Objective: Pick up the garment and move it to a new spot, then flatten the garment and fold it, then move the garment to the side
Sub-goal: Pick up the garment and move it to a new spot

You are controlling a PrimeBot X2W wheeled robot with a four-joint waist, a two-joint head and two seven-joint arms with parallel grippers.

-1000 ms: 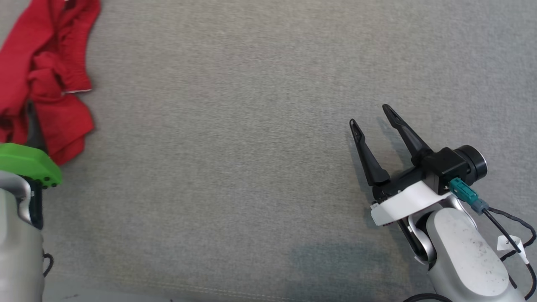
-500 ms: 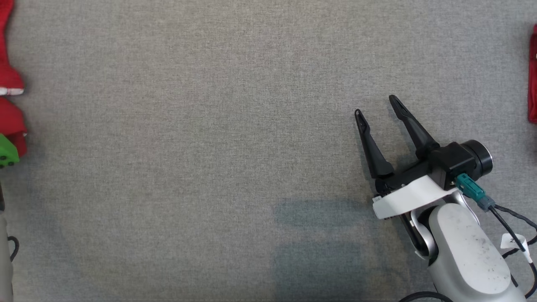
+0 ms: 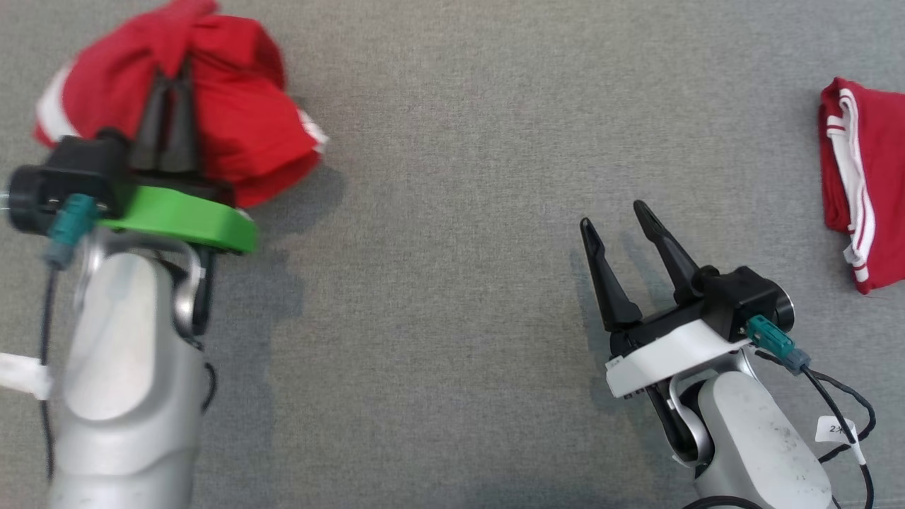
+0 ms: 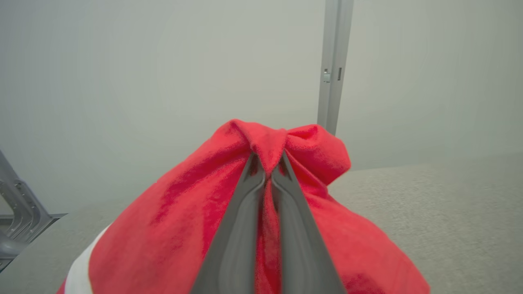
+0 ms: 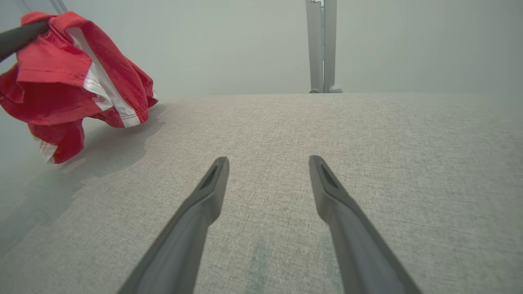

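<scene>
R gripper [image 3: 614, 215] nearest, toward bench's [image 3: 452, 318] front-right: fingers apart, nothing betw. them, above the bare grey top. L gripper [image 3: 174, 71] further back on left side, fingers together, clamped on a fold of the red garment [image 3: 247, 134]. It hangs bunched w/ white trim showing, over bench's far-left part; can't tell if low hem touches. A 2nd, folded garment [image 3: 848, 184], red w/ white stripes, lies flat far right. Grey post [image 5: 320, 45] beyond far edge.
</scene>
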